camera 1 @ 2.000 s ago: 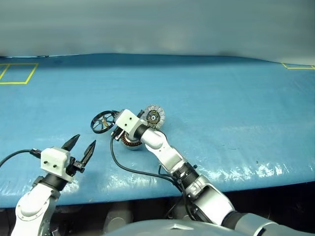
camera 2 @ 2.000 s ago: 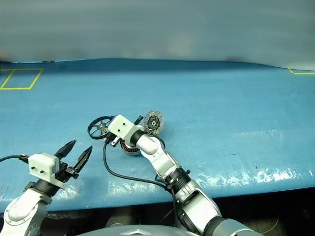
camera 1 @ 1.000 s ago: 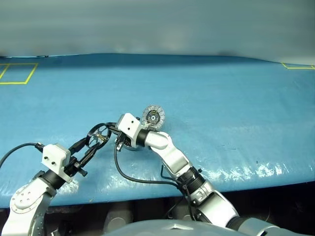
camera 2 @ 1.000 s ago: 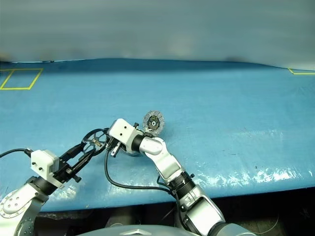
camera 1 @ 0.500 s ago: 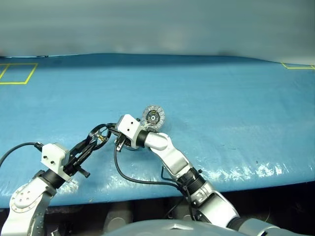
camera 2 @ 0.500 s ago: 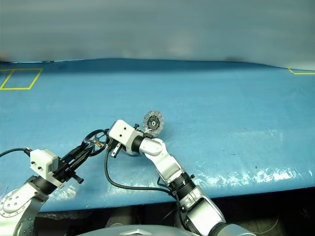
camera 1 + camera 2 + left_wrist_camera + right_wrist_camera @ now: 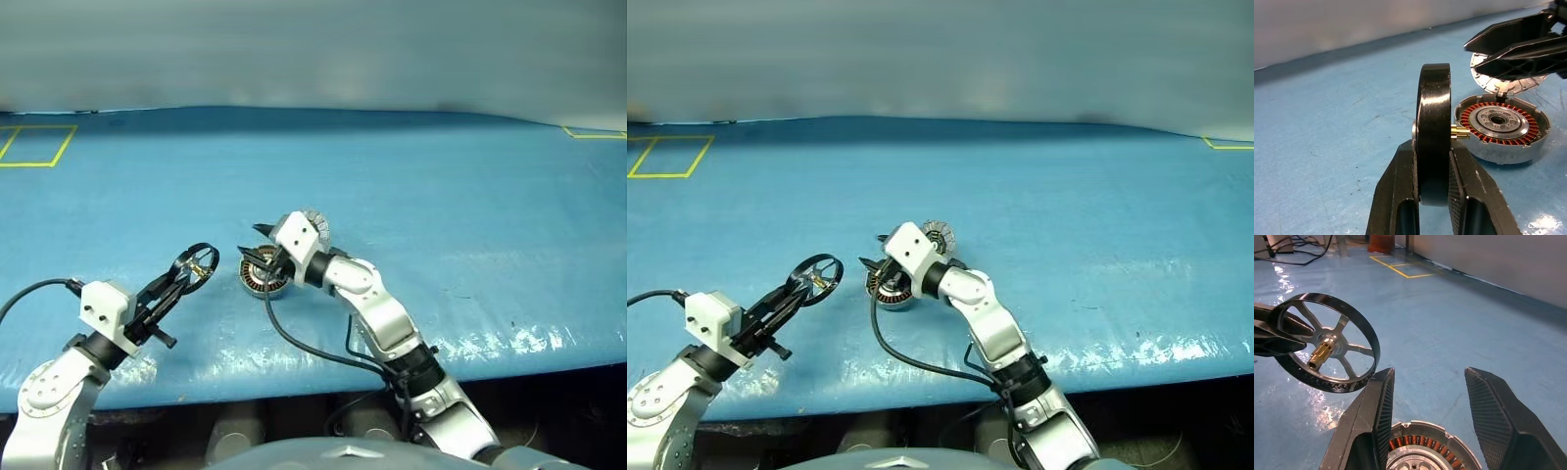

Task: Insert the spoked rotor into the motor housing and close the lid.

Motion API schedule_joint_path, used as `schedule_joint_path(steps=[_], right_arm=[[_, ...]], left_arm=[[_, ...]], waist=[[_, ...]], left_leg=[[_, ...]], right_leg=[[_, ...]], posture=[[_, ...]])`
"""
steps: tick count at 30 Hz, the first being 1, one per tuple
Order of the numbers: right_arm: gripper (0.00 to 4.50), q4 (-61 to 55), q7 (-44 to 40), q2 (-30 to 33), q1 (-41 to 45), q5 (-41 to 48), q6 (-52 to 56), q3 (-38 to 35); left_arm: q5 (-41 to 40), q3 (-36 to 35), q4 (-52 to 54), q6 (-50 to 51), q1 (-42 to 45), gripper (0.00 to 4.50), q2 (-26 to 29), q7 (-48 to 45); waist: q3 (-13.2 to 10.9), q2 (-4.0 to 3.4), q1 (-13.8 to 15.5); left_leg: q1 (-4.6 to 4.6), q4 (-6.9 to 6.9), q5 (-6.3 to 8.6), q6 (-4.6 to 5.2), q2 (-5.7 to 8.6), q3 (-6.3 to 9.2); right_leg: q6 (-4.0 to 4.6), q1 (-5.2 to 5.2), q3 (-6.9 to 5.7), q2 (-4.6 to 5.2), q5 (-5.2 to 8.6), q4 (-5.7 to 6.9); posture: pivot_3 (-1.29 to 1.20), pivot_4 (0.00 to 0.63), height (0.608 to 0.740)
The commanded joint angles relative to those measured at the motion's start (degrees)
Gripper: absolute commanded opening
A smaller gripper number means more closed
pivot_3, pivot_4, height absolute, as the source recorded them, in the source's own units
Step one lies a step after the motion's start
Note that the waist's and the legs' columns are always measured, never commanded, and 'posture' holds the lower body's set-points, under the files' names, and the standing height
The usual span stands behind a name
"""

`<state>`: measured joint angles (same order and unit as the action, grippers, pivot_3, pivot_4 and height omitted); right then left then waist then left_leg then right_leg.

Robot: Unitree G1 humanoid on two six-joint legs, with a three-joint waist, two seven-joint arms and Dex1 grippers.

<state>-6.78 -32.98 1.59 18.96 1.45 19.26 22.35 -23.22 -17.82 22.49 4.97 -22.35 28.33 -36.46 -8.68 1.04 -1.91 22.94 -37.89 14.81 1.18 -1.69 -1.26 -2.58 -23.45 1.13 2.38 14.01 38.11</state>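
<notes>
Left claw (image 7: 1434,188) clamped on the rim of the spoked rotor (image 7: 193,264), holding it upright and clear of the blue worktop (image 7: 441,196); small brass shaft stub on the hub points toward the motor housing (image 7: 1501,129); housing rests on the worktop to the right of the rotor, near it but apart, copper windings and silver centre facing up; lid (image 7: 1503,83) stands raised at the housing's far edge, segmented face showing; right claw (image 7: 1432,421) hovers just above the housing, fingers well spread, gripping nothing.
</notes>
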Motion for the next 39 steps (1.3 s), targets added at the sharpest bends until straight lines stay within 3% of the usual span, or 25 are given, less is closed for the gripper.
schedule_joint_path(steps=[1,13,25,36,39], right_arm=[[2.39,-7.83,-1.13,1.23,-2.27,3.23,3.35,-0.23],[2.39,-18.81,-1.59,8.79,-10.83,9.34,11.06,-1.23],[2.39,-17.73,2.13,9.07,-12.18,8.26,10.42,0.48],[2.39,-17.62,3.59,9.33,-12.22,7.99,10.24,0.83],[2.39,-17.71,3.97,9.14,-12.39,8.12,10.3,0.9]], left_arm=[[3.59,-1.46,-1.26,0.04,1.87,0.4,1.02,3.02],[25.45,2.63,-10.45,-3.19,11.11,0.4,8.39,11.89],[43.07,14.38,-19.92,-11.9,23.7,0.4,15.94,13.73],[51.11,24.19,-25.58,-19.82,29.94,0.4,18.02,12.32],[50.59,23.98,-24.55,-19.53,29.6,1.4,18.11,11.53]], waist=[[0.0,0.0,0.06],[0.0,0.06,0.66],[0.0,0.09,0.78],[0.0,0.09,0.79],[0.0,0.09,0.74]], left_leg=[[0.0,0.01,0.0,0.0,0.0,0.0],[0.0,0.0,0.0,0.0,0.01,0.02],[0.07,0.05,0.0,0.0,0.04,0.0],[0.13,0.04,0.0,0.01,0.04,-0.02],[0.12,0.03,0.0,0.01,0.03,-0.03]], right_leg=[[0.0,-0.01,0.0,-0.01,0.0,0.0],[-0.01,-0.02,-0.04,0.0,-0.01,-0.07],[-0.09,-0.01,-0.04,0.02,-0.05,-0.11],[-0.11,-0.04,-0.04,0.01,-0.06,-0.11],[-0.11,-0.05,-0.04,0.0,-0.06,-0.08]], posture=[[0.0,0.15,0.74],[0.0,0.15,0.74],[0.0,0.15,0.74],[0.0,0.15,0.74],[0.0,0.15,0.74]])
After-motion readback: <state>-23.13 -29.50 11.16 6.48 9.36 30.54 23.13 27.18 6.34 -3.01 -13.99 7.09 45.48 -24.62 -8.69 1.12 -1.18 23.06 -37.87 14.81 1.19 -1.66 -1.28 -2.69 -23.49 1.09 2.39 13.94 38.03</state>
